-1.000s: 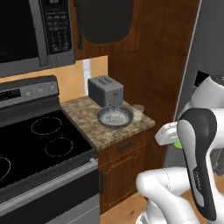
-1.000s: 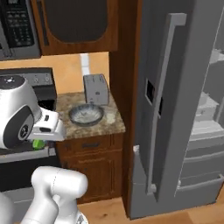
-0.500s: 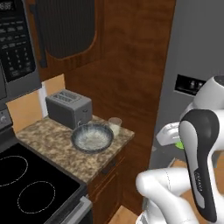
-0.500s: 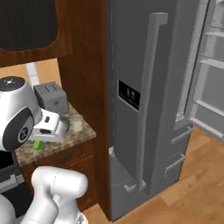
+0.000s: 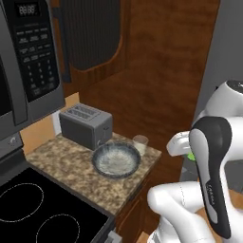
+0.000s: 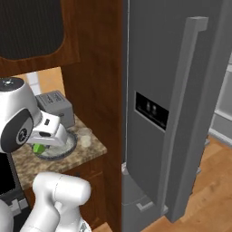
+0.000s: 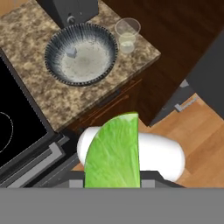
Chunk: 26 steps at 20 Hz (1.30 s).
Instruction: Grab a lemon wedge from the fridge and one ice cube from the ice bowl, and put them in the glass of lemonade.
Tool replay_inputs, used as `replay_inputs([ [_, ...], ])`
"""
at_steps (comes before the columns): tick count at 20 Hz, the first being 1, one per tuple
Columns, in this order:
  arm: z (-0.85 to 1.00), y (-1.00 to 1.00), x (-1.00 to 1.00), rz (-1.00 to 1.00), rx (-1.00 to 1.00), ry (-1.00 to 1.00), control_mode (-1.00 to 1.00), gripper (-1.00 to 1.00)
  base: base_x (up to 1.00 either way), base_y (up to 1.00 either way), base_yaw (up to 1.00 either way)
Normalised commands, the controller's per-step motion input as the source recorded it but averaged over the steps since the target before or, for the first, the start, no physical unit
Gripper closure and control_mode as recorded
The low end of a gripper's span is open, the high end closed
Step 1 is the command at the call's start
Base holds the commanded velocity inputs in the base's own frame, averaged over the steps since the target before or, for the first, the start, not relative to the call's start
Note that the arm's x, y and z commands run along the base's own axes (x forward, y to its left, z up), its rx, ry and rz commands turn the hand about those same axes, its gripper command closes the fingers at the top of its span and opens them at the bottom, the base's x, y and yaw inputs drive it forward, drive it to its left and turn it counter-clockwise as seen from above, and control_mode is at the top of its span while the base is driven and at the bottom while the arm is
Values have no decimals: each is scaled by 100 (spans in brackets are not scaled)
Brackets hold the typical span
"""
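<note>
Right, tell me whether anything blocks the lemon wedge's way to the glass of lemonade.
Nothing visible does. The claw holds the lemon wedge up off the counter; the glass of lemonade stands open-topped at the counter's corner, with the ice bowl beside it, not across the path.

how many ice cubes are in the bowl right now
1. A single small ice cube lies in the ice bowl, left of centre toward the toaster side in the hand view. Any others could blend into the whitish speckled inside.
</note>
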Motion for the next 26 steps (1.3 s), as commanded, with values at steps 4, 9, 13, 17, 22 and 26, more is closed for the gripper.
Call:
replay_inputs([
  [4,0,0,0,0,0,0,100,100,0,0,0],
  [9,0,0,0,0,0,0,100,100,0,0,0],
  [13,0,20,33,-20,-5,0,-100,100,0,0,0],
  [17,1,24,72,-27,-12,-3,-100,100,0,0,0],
  [22,-42,0,94,-19,-1,3,-100,100,0,0,0],
  [26,-81,9,100,-4,2,11,-100,100,0,0,0],
])
